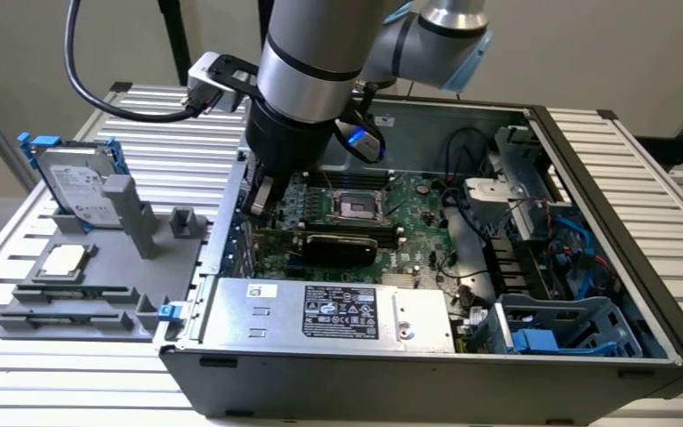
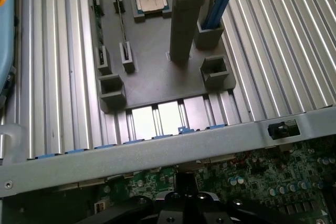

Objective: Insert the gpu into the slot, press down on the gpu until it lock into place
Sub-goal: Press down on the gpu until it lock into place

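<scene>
Seemingly already seated, the gpu (image 1: 333, 245) lies across the motherboard (image 1: 419, 213) just beside the gripper (image 1: 264, 197). Stiff, light and fragile, it is best pressed along its top edge. The gripper holds nothing.

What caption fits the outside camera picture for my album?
Robot arm reaching into an open computer case, above the gpu on the green motherboard.
</scene>
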